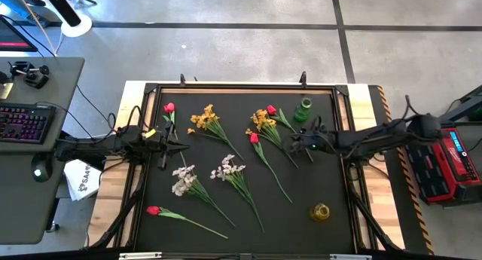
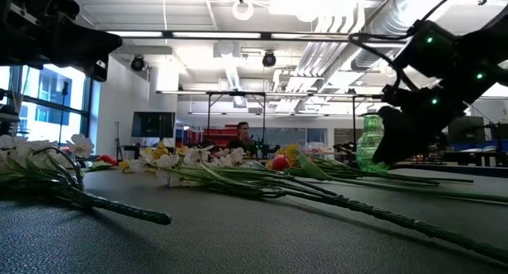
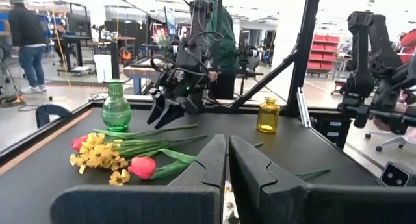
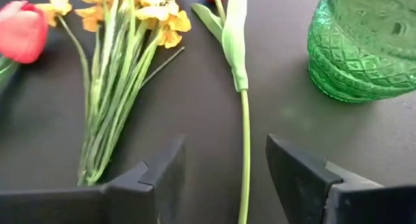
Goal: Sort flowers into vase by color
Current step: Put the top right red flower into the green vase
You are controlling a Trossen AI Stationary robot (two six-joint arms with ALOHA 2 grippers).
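Red (image 1: 169, 108), yellow (image 1: 203, 118) and white (image 1: 183, 181) flowers lie flat on the black mat. The green vase (image 1: 303, 109) stands at the far right and the yellow vase (image 1: 320, 212) at the near right. My right gripper (image 1: 295, 145) hangs open above the mat, slanting down, near the green vase (image 4: 364, 42). In the right wrist view the stem (image 4: 244, 152) of a red flower (image 1: 271, 109) runs between its fingers, untouched, with yellow-flower stems (image 4: 110, 87) beside it. My left gripper (image 3: 227, 165) waits shut and level at the mat's left side (image 1: 181, 145).
A raised black frame (image 1: 241, 88) rims the mat. Another red flower (image 1: 254, 138) and a yellow cluster (image 1: 261, 120) lie just left of my right gripper. A red flower (image 1: 154, 210) lies at the near left. People stand in the room beyond the table.
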